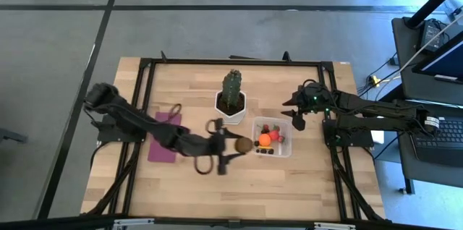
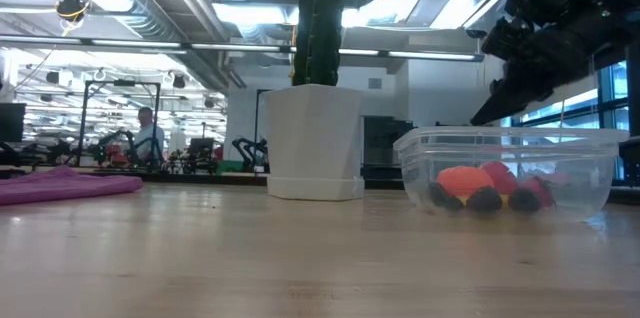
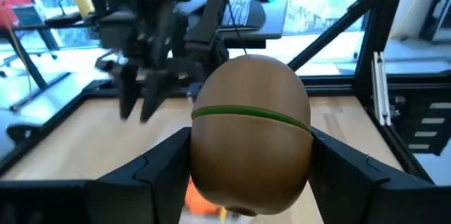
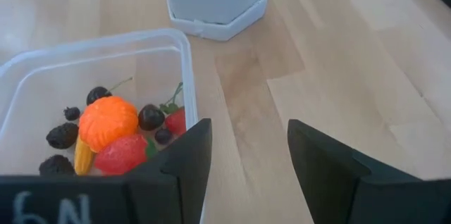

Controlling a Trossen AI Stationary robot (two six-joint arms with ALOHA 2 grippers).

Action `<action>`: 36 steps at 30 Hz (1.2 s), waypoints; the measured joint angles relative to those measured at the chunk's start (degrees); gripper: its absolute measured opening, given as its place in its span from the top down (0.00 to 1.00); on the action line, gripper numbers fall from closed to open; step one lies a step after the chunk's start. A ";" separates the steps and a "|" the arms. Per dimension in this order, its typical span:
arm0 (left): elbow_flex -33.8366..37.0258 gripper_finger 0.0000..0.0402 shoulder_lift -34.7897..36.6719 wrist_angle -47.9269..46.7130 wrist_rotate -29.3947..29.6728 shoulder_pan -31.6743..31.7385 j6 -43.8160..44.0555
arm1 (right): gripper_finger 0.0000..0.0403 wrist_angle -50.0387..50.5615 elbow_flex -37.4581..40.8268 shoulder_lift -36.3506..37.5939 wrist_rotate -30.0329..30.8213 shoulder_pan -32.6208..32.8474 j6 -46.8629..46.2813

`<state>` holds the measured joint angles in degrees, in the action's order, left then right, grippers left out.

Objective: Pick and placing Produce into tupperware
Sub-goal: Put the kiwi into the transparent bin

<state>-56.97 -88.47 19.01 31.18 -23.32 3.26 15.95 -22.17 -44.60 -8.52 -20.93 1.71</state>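
Note:
A brown kiwi-like oval (image 3: 250, 146) with a green seam sits between the fingers of my left gripper (image 1: 240, 146), just left of the tupperware (image 1: 272, 137). This clear box stands right of the cactus pot (image 1: 231, 103) and holds red pieces, dark berries and an orange piece (image 4: 107, 120). My right gripper (image 4: 246, 160) hangs open above the table at the box's far right corner, with nothing between its fingers. My left gripper pinches the kiwi by two opposite sides (image 3: 201, 164) between its two fingers (image 3: 165, 164). The fingers come nearly level from the table's left. The kiwi is lifted clear of the table, its seam lying across from finger to finger.
A flat purple mat (image 1: 165, 137) lies under my left arm at the table's left. The green cactus (image 2: 318, 18) in its white pot stands just beyond the box. Bare wood lies along the near edge. A dark frame rims the table.

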 joint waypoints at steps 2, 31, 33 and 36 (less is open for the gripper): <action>-6.66 0.42 -4.15 -3.90 -0.04 0.40 -0.72 | 0.53 0.51 0.00 0.00 -0.02 0.00 -0.18; -50.80 0.42 -40.63 -37.58 -4.25 14.48 16.24 | 0.53 6.09 0.02 0.00 0.00 0.00 -2.99; -50.80 0.42 -41.99 -37.39 -5.13 14.56 17.57 | 0.53 6.09 0.02 0.00 0.00 0.00 -2.99; -50.80 0.41 -44.00 -37.39 -5.44 14.71 19.25 | 0.53 6.07 0.02 0.00 0.00 0.00 -2.97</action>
<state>-107.77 -132.46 -18.38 25.74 -8.61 22.51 22.02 -22.15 -44.60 -8.51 -20.93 -1.26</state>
